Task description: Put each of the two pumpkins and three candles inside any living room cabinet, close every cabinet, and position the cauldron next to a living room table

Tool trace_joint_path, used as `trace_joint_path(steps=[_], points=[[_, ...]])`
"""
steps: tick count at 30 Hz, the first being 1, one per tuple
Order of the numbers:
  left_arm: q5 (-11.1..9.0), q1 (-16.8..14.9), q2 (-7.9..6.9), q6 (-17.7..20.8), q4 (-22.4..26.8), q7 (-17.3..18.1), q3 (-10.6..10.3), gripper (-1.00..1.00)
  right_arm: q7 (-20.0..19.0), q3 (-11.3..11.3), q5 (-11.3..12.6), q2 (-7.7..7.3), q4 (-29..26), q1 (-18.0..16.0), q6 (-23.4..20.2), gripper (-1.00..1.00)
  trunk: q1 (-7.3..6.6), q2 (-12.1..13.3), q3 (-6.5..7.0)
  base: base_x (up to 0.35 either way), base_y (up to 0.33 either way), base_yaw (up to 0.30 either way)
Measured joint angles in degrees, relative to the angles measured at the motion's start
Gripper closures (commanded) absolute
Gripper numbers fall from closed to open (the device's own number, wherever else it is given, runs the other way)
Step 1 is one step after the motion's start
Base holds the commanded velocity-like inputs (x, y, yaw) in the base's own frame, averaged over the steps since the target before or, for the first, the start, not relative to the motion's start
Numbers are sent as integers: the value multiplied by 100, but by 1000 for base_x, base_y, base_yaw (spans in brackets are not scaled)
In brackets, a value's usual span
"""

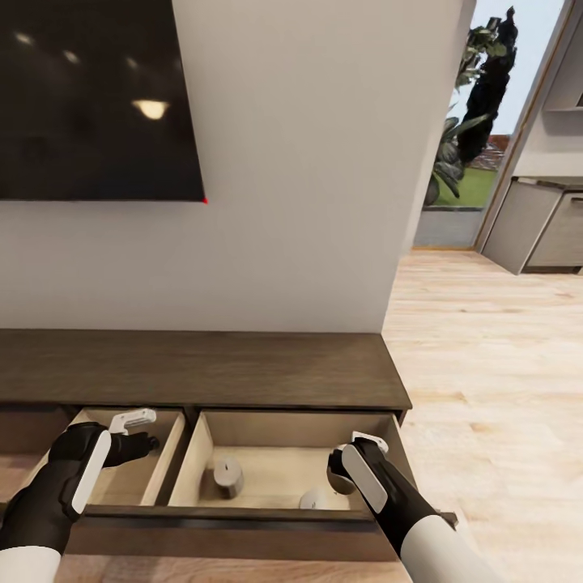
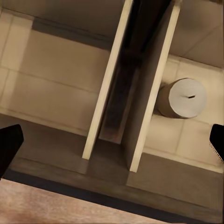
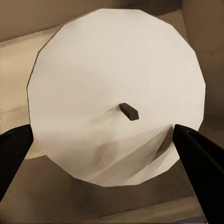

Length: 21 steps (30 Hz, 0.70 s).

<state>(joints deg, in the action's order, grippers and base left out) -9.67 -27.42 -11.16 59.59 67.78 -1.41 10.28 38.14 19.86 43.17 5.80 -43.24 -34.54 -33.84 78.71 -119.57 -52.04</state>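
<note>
Cabinet [image 1: 202, 368]: long, low, dark brown wood with visible grain, flat top, set against a plain pale wall below a black glossy screen [image 1: 97, 97]. Two drawers pulled open, pale beige smooth insides, box-shaped.

Left end effector [image 1: 134, 433] hovers over the left drawer [image 1: 129, 478], above its rear part, dark fingers spread wide with nothing between them. In the left wrist view its black fingertips [image 2: 9, 147] sit at opposite edges, and the thin beige walls of the two drawers run side by side with a dark gap between.

Right drawer [image 1: 275, 478]: one candle [image 1: 228, 476] stands upright on the drawer floor, toward its left half, long axis vertical, flat top up, short grey-beige cylinder with a tiny dark wick.

A second candle [image 1: 314, 500] stands upright near the drawer's front wall, right of the first, well apart from it. Faceted round top, matte pale surface, small dark wick [image 3: 129, 111] at centre.

Right end effector [image 1: 342, 478] is at a third candle, right of the second, fingers wide open, dark fingertips [image 3: 198, 156] flanking the candle top; contact cannot be told.

Right of the cabinet: light wood plank floor [image 1: 486, 364].
</note>
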Motion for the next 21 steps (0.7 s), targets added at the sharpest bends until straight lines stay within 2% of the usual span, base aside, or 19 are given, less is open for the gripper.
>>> trace_joint_path(steps=[8,21], points=[[0,0,0,0,6,0,0,-100,0,0,0,0,-1,0,0,100,0,0,0,44,0,0],[0,0,0,1,7,0,-3,-100,0,0,-3,0,-1,0,-1,100,0,0,0,127,0,0]])
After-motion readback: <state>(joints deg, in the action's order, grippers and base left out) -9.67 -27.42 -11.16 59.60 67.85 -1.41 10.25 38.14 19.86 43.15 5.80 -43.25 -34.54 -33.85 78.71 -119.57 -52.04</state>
